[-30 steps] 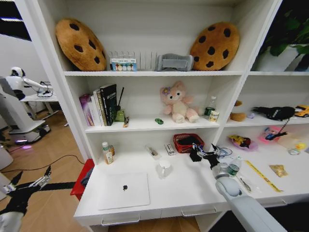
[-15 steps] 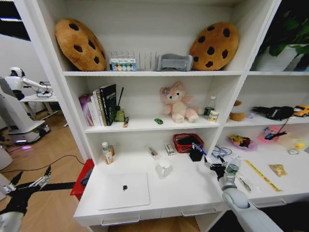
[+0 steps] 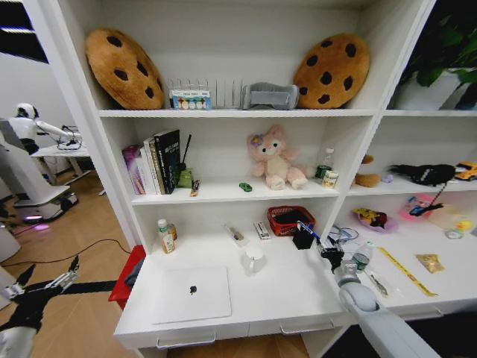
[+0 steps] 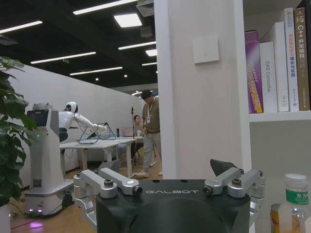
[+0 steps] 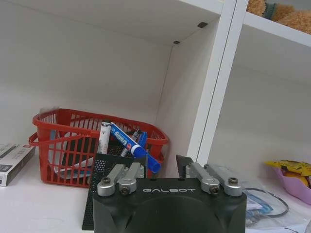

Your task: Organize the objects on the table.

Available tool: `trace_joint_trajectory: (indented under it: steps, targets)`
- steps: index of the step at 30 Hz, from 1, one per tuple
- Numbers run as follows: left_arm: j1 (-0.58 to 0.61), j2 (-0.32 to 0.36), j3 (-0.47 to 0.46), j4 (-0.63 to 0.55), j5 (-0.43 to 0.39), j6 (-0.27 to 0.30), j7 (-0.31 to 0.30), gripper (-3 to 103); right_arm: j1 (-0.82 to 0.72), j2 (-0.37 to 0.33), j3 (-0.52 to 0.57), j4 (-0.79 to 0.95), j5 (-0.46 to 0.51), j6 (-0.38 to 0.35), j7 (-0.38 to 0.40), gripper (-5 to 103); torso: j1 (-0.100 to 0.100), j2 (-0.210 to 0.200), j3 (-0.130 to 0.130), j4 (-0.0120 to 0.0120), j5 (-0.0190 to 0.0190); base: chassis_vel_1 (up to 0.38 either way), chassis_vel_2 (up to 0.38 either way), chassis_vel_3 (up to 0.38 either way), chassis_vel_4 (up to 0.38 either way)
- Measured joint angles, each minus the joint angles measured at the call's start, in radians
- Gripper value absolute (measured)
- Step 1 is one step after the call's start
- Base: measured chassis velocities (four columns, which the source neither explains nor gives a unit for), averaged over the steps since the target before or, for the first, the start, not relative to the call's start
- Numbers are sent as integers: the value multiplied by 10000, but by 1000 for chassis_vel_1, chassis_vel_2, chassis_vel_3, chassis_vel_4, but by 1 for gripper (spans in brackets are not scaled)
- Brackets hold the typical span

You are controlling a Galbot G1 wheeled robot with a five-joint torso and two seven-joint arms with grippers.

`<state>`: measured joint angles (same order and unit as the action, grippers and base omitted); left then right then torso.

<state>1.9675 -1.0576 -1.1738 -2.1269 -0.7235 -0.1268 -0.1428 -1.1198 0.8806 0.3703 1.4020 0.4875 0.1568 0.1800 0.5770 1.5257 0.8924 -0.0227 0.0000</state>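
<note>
**Partly open right tool beside the pen holder**

Low and right of centre in the head view: right tool (image 3: pixel 328 252), hovering just above the bench (image 3: pixel 283 291), close beside a black mesh pen holder (image 3: pixel 302 239). Partly open in the right wrist view (image 5: pixel 163 174), gripping nothing. Just ahead of it there, the same mesh holder (image 5: pixel 99 194), with a blue marker (image 5: pixel 135 147) leaning out of the top and a white marker (image 5: pixel 104 138) upright next to it. In the head view, that blue marker (image 3: pixel 308 230) slanting out of the holder toward the tool. Directly behind the holder, a red basket (image 5: pixel 73 141), set against the back wall of the lowest bay (image 3: pixel 289 220).

At the lower left corner of the head view: left tool (image 3: pixel 46 284), off the bench and out over the wooden floor, well apart from everything on it. Opened wide in the left wrist view (image 4: pixel 170 179), empty.

Lower centre of the head view: silver laptop (image 3: pixel 191 293), closed and flat near the bench's front edge. To its right, a small glass cup (image 3: pixel 254 260). Up on the middle shelf, near the frame's centre, a tiny green toy car (image 3: pixel 245 186), just left of a pink plush toy (image 3: pixel 274 158).
</note>
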Motion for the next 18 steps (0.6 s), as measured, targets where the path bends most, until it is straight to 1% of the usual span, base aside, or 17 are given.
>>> trace_joint_trajectory:
  steps: [1, 2, 4, 5, 6, 7, 10, 18]
  targets:
    - [0, 0, 0, 0, 0, 0, 0, 100, 0, 16, -3, 12, 1, 0, -3, 34, 0, 0, 0, 0, 0, 0, 0, 0, 0]
    - [0, 0, 0, 0, 0, 0, 0, 100, 0, 38, -6, 35, 3, 0, -3, 24, 0, 0, 0, 0, 0, 0, 0, 0, 0]
    - [0, 0, 0, 0, 0, 0, 0, 100, 0, 38, -6, 35, 3, 0, -3, 24, 0, 0, 0, 0, 0, 0, 0, 0, 0]
    - [0, 0, 0, 0, 0, 0, 0, 100, 0, 48, -6, 52, 3, -2, -4, 18, 0, 0, 0, 0, 0, 0, 0, 0, 0]
    - [0, 0, 0, 0, 0, 1, 0, 100, -23, 60, 12, 116, 15, -7, 1, 8, 0, 0, 0, 0, 0, 0, 0, 0, 0]
    - [0, 0, 0, 0, 0, 0, 0, 100, -50, 68, 35, 156, 16, -7, 5, 3, 0, 0, 0, 1, 0, 0, 0, 0, 0]
    - [0, 0, 0, 0, 0, 0, 0, 100, -194, 86, 98, 366, 17, -7, 7, 0, 0, -1, 0, 0, 1, 0, 0, 0, 0]
    - [1, 0, 0, 0, 0, 0, 0, 100, -407, 94, 280, 1032, 58, -63, 155, -1, 0, -1, 0, 0, -1, 0, 0, 0, 0]
